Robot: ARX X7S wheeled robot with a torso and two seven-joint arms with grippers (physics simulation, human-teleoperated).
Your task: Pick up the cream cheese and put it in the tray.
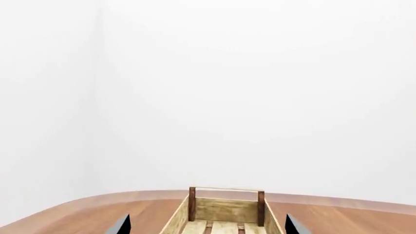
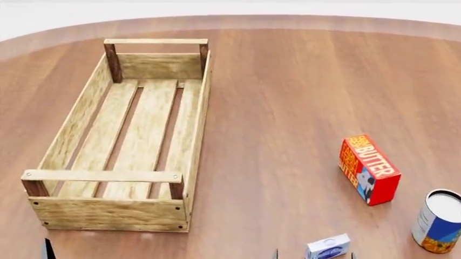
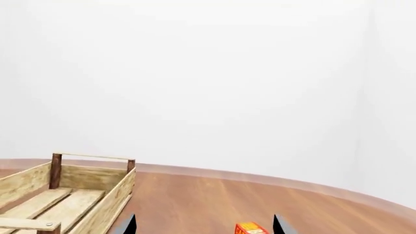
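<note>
The cream cheese [image 2: 329, 247], a small white and light blue box with a dark blue oval, lies on the wooden table at the head view's bottom edge, right of centre. The tray [image 2: 196, 129], a long pale slatted crate with dark brown corner posts, stands empty at the left. My right gripper [image 3: 204, 227] is open. In the head view only its dark fingertips [image 2: 276, 254] show, one on each side of the cream cheese. How high they are above it I cannot tell. My left gripper [image 1: 208, 227] is open and empty, facing along the tray [image 1: 227, 209].
A red-orange butter box [image 2: 368, 169] stands right of centre, also in the right wrist view as the butter box [image 3: 250, 228]. A blue-orange can [image 2: 439, 221] is at the far right. The table's curved edge [image 2: 238, 19] runs along the back, with white walls beyond.
</note>
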